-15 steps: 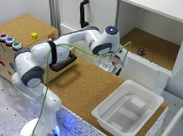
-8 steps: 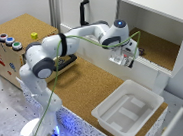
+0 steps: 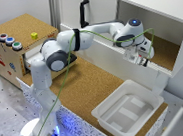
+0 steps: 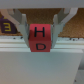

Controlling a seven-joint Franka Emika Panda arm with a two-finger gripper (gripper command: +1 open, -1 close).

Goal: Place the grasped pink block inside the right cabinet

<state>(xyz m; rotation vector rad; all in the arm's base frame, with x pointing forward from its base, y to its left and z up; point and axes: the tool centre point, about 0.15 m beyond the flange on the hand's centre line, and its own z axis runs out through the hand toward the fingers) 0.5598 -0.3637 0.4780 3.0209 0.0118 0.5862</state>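
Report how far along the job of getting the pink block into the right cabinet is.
Done: the pink block is grasped, clamped between the jaws of the gripper in the wrist view. In hand: the gripper is at the right cabinet opening, about over its front edge. Left: move the block inside over the brown floor, set it down and release it.
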